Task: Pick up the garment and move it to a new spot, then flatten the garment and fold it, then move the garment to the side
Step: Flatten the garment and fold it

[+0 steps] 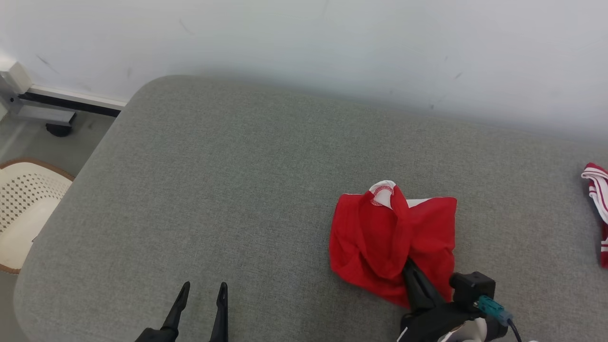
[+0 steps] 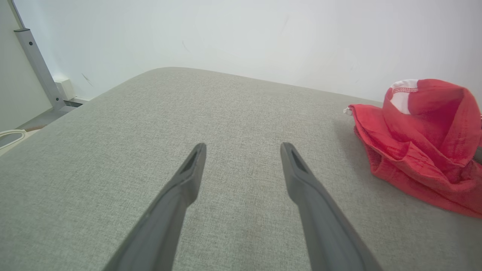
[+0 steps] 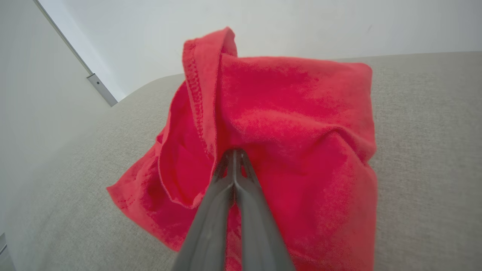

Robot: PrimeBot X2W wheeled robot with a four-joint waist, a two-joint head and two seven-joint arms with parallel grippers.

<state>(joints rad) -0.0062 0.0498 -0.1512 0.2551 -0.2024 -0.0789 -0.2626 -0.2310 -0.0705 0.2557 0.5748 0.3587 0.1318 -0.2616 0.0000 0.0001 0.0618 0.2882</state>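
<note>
Garment [image 1: 380,237] is pinched in my right gripper [image 1: 409,264]; only one thin fold, it may slip when lifted.

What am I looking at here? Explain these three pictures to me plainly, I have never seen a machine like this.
This is a wheeled robot with two arms, each ending in two long dark fingers. One picture looks down from its head; the other two come from cameras on its wrists, looking along the fingers. Before it stands a grey cloth-covered table against a white wall. On it sits a crumpled red garment. The right gripper is shut, pinching a fold of that garment. The left gripper is open and holds nothing, over bare table top. A red-and-white striped cloth lies at the far right, and a cream basket stands to the left.
</note>
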